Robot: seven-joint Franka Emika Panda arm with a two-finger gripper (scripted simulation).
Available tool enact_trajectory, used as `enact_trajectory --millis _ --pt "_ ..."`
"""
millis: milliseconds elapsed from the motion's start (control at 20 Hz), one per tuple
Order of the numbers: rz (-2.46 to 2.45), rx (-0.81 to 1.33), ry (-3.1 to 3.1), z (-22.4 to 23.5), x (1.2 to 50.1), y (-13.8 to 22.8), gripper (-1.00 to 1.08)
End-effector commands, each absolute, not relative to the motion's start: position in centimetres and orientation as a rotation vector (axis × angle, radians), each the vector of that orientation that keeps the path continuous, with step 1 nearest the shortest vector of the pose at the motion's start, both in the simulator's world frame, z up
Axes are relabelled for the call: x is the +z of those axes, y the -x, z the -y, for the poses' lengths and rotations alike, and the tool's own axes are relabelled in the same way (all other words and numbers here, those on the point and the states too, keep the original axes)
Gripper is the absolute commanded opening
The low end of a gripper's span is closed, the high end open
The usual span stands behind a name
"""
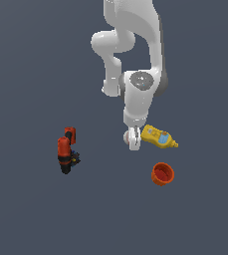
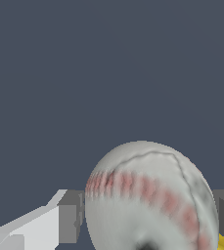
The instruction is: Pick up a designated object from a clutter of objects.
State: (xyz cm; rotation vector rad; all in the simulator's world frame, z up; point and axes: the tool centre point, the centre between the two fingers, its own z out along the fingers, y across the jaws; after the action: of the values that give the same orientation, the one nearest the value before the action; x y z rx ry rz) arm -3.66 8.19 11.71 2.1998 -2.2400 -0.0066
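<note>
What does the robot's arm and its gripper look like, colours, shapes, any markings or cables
The arm is glossy white, built of rounded, tube-like links with bulging joints and a grey round cap on the link near the wrist. The gripper has a white body; in the wrist view its fingers end in blocky grey pads. No cables or markings are visible.

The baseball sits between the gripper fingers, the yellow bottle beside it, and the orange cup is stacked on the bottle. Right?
Not quite. In the exterior view the orange cup lies apart from the yellow bottle, on the floor, not stacked. The baseball is between the gripper fingers, as the wrist view shows.
</note>
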Motion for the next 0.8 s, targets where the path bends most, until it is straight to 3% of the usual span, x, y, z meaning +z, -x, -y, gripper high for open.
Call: enact_trajectory --millis 0,750 --pt "2.242 -0.005 -2.200 -7.3 13.8 3.7 -1.00" --pt "2.244 0.003 -2.193 -0.7 27.9 4.0 -1.00"
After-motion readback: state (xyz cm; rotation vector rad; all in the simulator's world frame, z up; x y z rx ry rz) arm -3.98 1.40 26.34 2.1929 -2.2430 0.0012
